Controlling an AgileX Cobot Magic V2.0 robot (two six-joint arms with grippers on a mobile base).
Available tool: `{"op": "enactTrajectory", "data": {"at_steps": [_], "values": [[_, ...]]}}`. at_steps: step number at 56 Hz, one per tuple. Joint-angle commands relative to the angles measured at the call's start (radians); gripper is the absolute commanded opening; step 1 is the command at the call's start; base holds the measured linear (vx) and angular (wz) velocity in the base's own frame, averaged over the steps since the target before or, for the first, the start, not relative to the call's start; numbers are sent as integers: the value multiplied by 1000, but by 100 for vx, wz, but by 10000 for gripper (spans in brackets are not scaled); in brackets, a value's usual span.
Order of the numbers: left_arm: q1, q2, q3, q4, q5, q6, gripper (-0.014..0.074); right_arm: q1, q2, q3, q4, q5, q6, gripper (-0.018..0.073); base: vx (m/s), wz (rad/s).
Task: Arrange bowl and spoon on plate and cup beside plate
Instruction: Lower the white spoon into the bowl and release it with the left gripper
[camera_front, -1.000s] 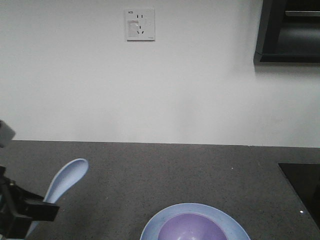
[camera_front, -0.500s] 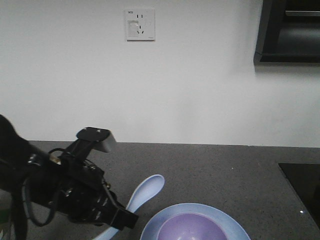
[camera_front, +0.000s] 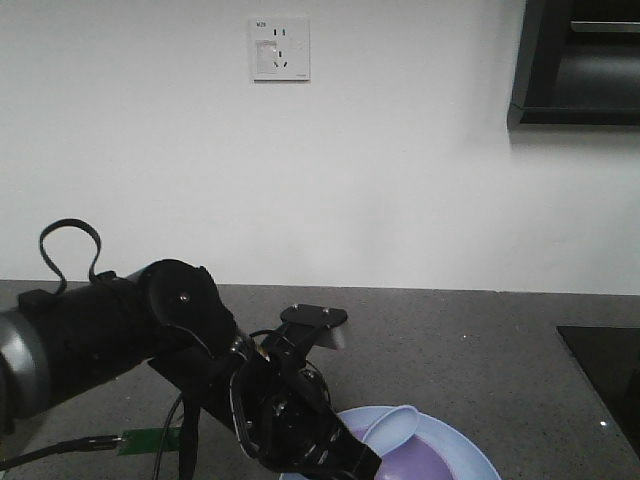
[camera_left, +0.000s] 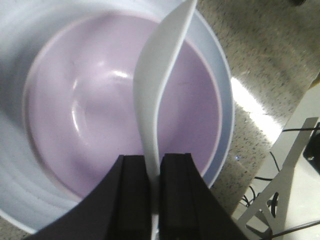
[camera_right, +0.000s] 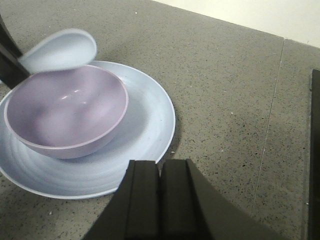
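The lavender bowl (camera_right: 65, 112) sits in the middle of the light blue plate (camera_right: 145, 130) on the grey counter. My left gripper (camera_left: 155, 165) is shut on the handle of the pale spoon (camera_left: 160, 85), which hangs over the bowl (camera_left: 100, 100) with its scoop above the far rim. From the front view the left arm (camera_front: 200, 370) reaches over the plate (camera_front: 450, 445) and the spoon's scoop (camera_front: 390, 425) shows above it. My right gripper (camera_right: 160, 172) is shut and empty, hovering just off the plate's right edge. The cup is out of view.
A black cooktop edge (camera_front: 605, 385) lies at the counter's right. The white wall with a socket (camera_front: 280, 48) stands behind. A dark cabinet (camera_front: 575, 60) hangs at the upper right. Cables and a white stand (camera_left: 285, 185) show past the counter edge.
The left arm has swung right across the counter, carrying the spoon from the far left to above the bowl. Bowl and plate have stayed put.
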Motion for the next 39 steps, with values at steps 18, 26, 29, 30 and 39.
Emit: {"op": "enactTrajectory", "data": {"at_steps": [18,26,29,30,39], "values": [[-8,-37,-36,-20,-2,-9,256,0,0,-30,-5,-75,-2,-8,0,0],[-8,-37,-36,-20,3,-9,383,0,0,-30,-5,-75,-2,-8,0,0],[-8,-37,-36,-20,3,-9,414,0,0,-30,-5,-75,-2,-8,0,0],[-8,-37,-36,-20,3,-9,429,0,0,-30,-4,-75,-3,-8,0,0],[-8,-37,-36,-20,3,-8,491,0,0,-30,-4,-75,-3,-8,0,0]]}}
